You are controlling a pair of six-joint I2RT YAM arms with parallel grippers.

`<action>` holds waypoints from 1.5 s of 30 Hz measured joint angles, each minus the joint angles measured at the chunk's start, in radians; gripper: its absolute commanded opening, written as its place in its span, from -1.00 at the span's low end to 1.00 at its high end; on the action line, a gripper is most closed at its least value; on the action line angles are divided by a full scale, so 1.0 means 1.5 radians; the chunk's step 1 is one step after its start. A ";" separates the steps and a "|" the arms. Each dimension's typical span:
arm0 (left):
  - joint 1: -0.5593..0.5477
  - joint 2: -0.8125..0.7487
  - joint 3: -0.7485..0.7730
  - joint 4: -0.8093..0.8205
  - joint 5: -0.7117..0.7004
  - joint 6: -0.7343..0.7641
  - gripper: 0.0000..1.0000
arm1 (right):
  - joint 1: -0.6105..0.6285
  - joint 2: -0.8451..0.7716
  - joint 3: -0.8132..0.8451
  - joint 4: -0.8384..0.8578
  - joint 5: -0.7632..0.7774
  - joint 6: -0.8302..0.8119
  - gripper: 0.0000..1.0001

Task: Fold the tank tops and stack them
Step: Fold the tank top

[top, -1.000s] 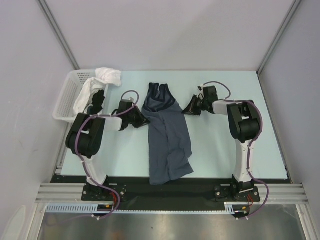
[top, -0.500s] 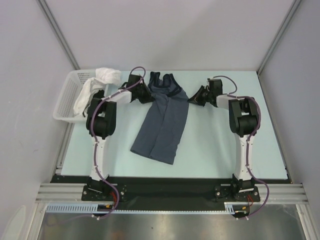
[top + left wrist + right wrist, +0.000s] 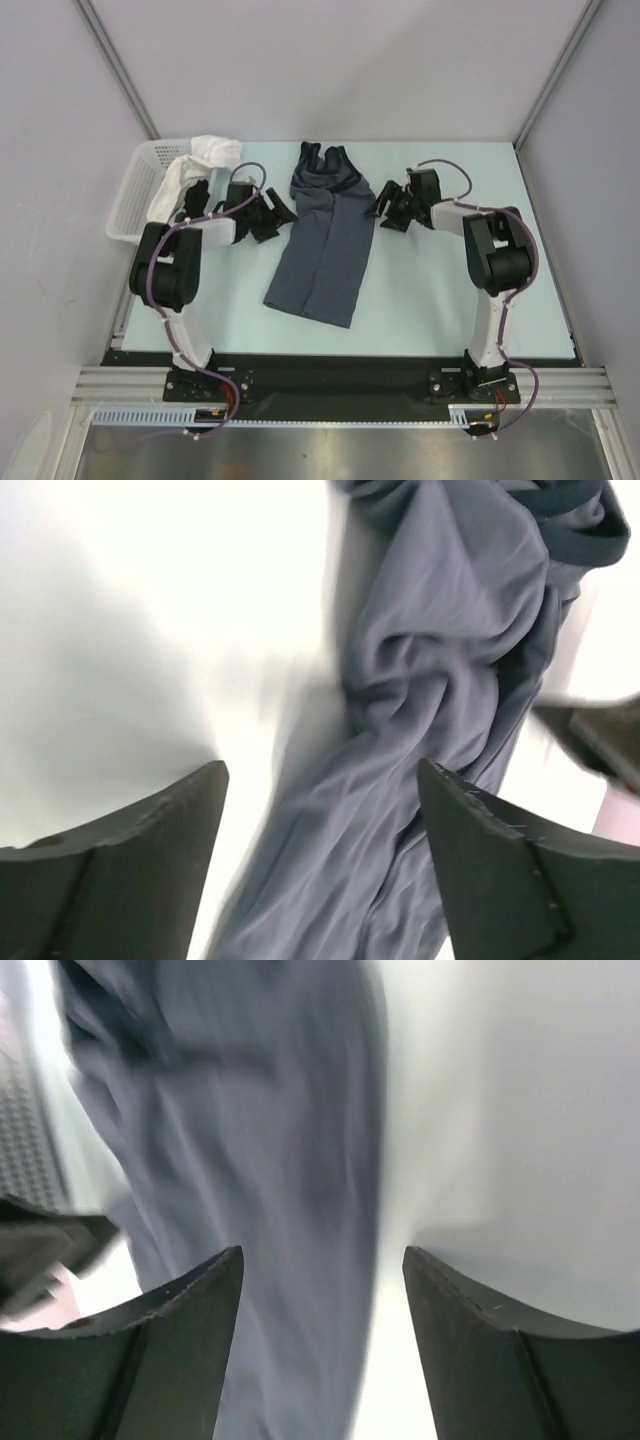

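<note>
A dark slate-blue tank top (image 3: 322, 250) lies lengthwise in the middle of the table, its straps at the far end, folded into a narrow strip. My left gripper (image 3: 280, 214) stands open just left of its upper part and holds nothing. My right gripper (image 3: 383, 208) stands open just right of it, also holding nothing. In the left wrist view the creased cloth (image 3: 440, 640) lies below and between the spread fingers (image 3: 150, 860). The right wrist view shows the blurred cloth (image 3: 250, 1110) under the left finger (image 3: 180, 1330) and bare table under the right one.
A white lattice basket (image 3: 128, 205) stands at the far left with a white cloth (image 3: 210, 152) draped over its rim and a dark shape (image 3: 196, 192) inside. The table's near edge (image 3: 340, 352) lies just below the tank top's hem.
Both grippers have opened and let go of the tank top, then drawn back to its sides. The top was pulled away from the near edge and now lies flat.
</note>
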 measured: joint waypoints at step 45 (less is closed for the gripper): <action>-0.097 -0.554 -0.582 0.089 -0.090 -0.054 0.01 | 0.487 -0.445 -0.519 -0.045 0.309 0.318 -1.00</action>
